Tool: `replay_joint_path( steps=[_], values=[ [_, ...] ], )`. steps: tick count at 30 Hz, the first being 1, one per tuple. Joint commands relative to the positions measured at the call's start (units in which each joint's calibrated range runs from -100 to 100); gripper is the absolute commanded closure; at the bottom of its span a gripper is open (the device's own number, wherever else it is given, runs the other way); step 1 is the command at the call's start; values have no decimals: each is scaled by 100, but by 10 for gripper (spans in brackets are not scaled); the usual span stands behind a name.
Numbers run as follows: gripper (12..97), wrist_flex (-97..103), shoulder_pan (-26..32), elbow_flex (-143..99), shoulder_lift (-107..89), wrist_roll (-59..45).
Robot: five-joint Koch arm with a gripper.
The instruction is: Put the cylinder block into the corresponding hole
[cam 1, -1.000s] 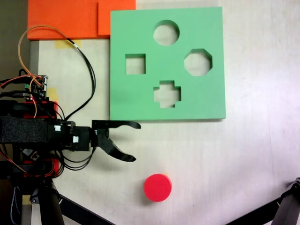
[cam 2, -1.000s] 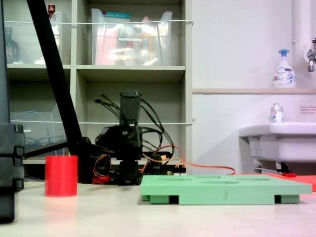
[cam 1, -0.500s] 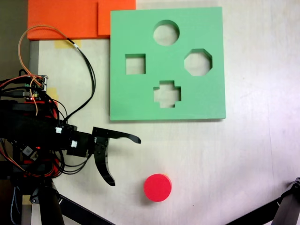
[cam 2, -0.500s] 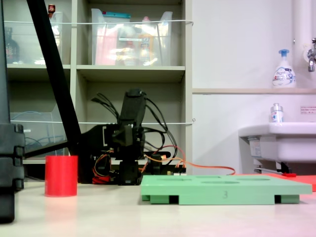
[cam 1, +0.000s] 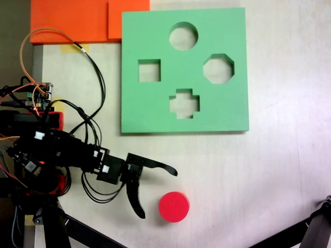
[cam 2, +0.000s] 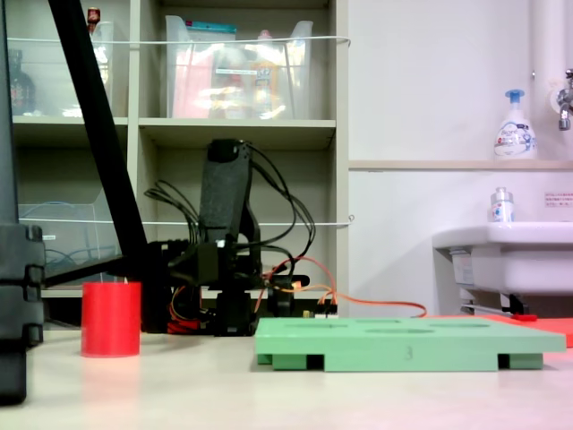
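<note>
The red cylinder block (cam 1: 174, 206) (cam 2: 111, 319) stands upright on the pale table, below the green foam board (cam 1: 155, 103) (cam 2: 407, 344). The circular hole (cam 1: 183, 36) is near the board's top edge in the top-down fixed view. My gripper (cam 1: 159, 193) is open just left of the cylinder block, one black finger (cam 1: 155, 165) pointing right above it, the other finger (cam 1: 135, 198) pointing down beside it. Nothing is between the fingers. In the low side view the arm (cam 2: 224, 260) rises to the right of the block, its fingertips hidden.
The board also has an octagonal cut-out (cam 1: 219, 68), a square one (cam 1: 149, 71) and a cross (cam 1: 184, 103). Orange foam sheets (cam 1: 77, 20) lie at the top left. Cables (cam 1: 93, 77) loop by the arm base. Black tripod legs (cam 1: 315, 230) cross the bottom corners.
The arm has swung down and reached right, toward the red cylinder block. Its open gripper now sits right beside the block. Block and board have not moved.
</note>
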Motion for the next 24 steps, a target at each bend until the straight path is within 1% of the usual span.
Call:
replay_joint_path(
  steps=[1, 13, 15, 21, 22, 24],
  values=[
    [264, 557, 0, 371, 461, -20],
    [265, 749, -44, 1339, 2346, -15],
    [282, 788, -54, 1398, 2542, -15],
    [577, 971, -103, 1339, 2668, -10],
    [619, 981, -107, 1329, 2668, -10],
    [653, 1000, -107, 1299, 2668, -5]
  ],
)
